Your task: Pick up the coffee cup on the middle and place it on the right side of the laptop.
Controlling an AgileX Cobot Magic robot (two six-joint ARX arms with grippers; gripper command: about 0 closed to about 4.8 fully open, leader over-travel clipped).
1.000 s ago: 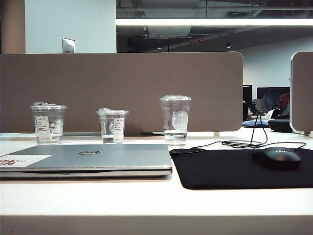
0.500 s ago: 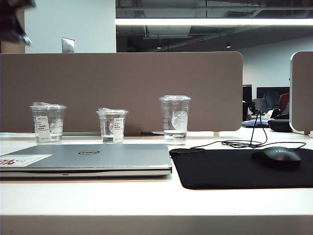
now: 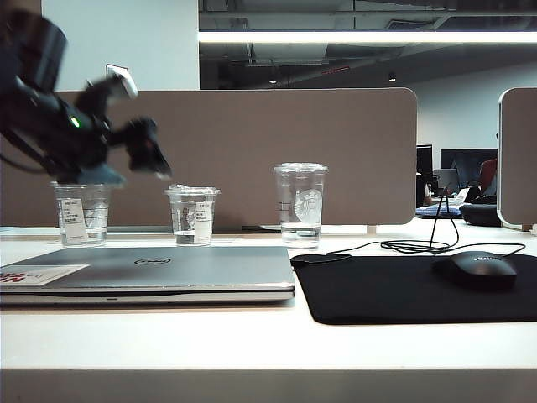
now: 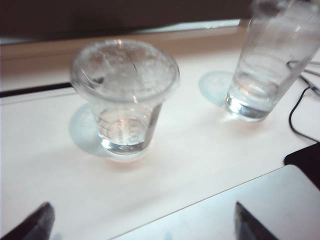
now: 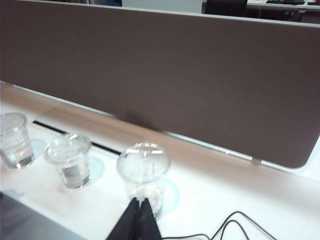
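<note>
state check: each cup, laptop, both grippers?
coffee cup: upright, lidded, on desk, not held
tall cup: upright, lidded
left cup: upright, labelled
laptop: closed, flat
left gripper: open, up and left of middle cup
right gripper: shut, empty, raised

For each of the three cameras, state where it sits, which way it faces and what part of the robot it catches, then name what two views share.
Exterior: low at the desk's front edge, facing the partition; left gripper above the laptop.
Left wrist: over the desk, looking down at the coffee cup; open fingertips show.
Right wrist: raised, facing the partition over three cups; shut right gripper shows.
Shared: both wrist views show the coffee cup and the taller cup.
</note>
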